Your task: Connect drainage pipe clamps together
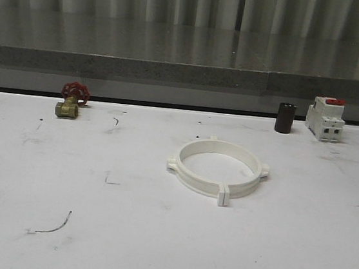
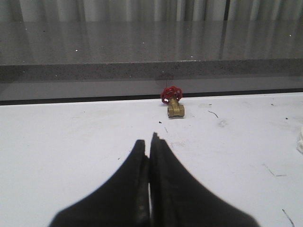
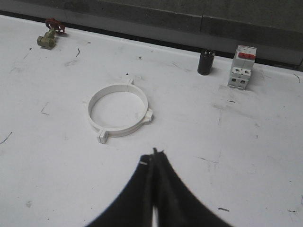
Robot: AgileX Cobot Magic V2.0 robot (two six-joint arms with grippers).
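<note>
The two cream-white drainage pipe clamps lie on the white table as one closed ring, end tabs meeting at its near and far sides. The same ring of clamps shows in the right wrist view, a short way ahead of my right gripper, which is shut with nothing in it and apart from the ring. My left gripper is shut and empty too, well above bare table, pointing toward the brass valve. A sliver of the clamp ring appears at that view's edge.
A brass valve with a red handwheel sits at the back left. A dark cylinder and a white circuit breaker with a red top stand at the back right. A grey ledge runs behind the table.
</note>
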